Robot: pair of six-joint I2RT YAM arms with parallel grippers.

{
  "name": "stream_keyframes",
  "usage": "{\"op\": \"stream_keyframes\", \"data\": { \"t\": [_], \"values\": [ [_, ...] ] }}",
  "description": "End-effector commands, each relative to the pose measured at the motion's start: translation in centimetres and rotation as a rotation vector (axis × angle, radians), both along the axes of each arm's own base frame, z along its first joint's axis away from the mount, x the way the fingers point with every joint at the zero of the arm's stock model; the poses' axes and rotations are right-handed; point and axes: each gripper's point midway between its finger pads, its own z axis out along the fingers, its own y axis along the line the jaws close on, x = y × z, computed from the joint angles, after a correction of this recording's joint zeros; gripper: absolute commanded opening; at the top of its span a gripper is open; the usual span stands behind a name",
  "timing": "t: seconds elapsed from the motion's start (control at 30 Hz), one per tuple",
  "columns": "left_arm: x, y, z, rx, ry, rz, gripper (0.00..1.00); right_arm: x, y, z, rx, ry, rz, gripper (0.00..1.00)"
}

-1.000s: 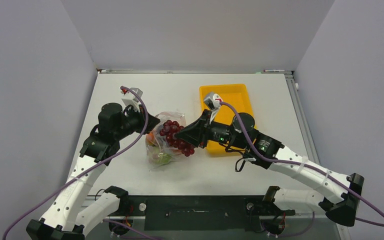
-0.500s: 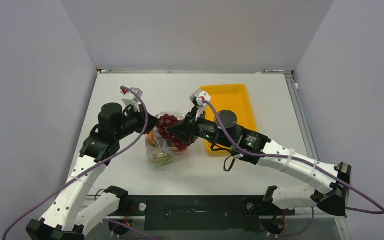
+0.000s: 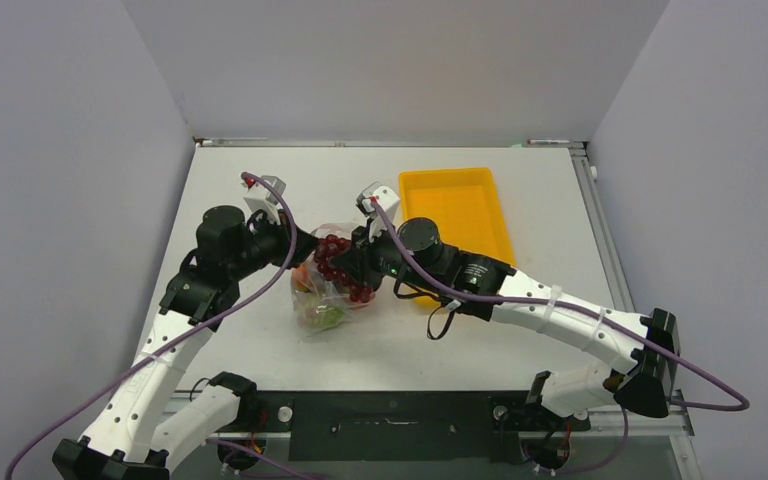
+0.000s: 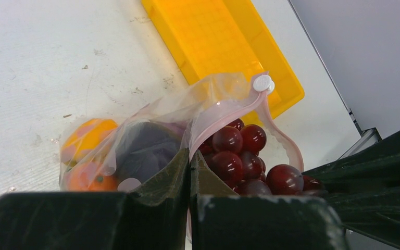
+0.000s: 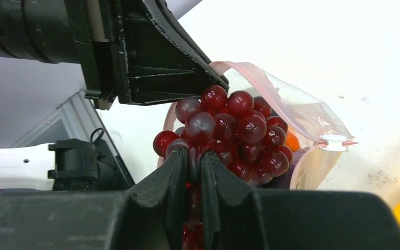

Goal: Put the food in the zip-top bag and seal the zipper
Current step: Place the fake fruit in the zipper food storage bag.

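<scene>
White table (image 3: 340,172): zip-top bag (image 3: 318,302), yellow tray (image 3: 460,208)

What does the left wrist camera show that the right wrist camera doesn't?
Left wrist only: the floor of the yellow tray. Both: the left jaws pinching the bag by its rim, the right jaws clamped on the grapes, grapes at the bag's mouth, the pink zipper and its white slider.

Dark red grape bunch (image 5: 229,130), yellow tray (image 3: 470,200)
</scene>
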Motion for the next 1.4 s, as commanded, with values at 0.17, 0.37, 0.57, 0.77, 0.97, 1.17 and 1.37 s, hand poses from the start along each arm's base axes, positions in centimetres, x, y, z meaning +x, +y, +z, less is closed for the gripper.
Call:
{"op": "stream_keyframes", "data": {
  "t": [0.17,0.37,0.57,0.77,0.97,1.17,1.37],
  "values": [
    [0.1,-0.2,0.9,-0.012,-0.036,-0.018,0.00,2.6,0.2,0.7,-0.056,-0.087,-0.098,0.12],
    [0.2,-0.3,0.7,-0.011,-0.031,-0.021,0.00,3.8,0.0,-0.1,-0.096,-0.109,-0.149,0.23],
    [0.2,-0.3,0.7,-0.011,-0.030,-0.020,0.00,3.9,0.2,-0.8,-0.118,-0.105,-0.146,0.42],
    [0.2,-0.4,0.7,-0.013,-0.026,-0.024,0.00,4.0,0.0,-1.4,-0.134,-0.100,-0.154,0.49],
    [0.2,-0.4,0.6,-0.011,-0.024,-0.024,0.00,3.4,-0.2,-0.1,-0.110,-0.103,-0.149,0.52],
    [0.2,-0.3,0.6,-0.012,-0.026,-0.022,0.00,1.8,-1.1,1.4,-0.064,-0.088,-0.136,0.53],
    [0.2,-0.3,0.7,-0.014,-0.026,-0.023,0.00,1.0,-4.0,0.6,-0.052,-0.041,-0.205,0.53]
  ]
}}
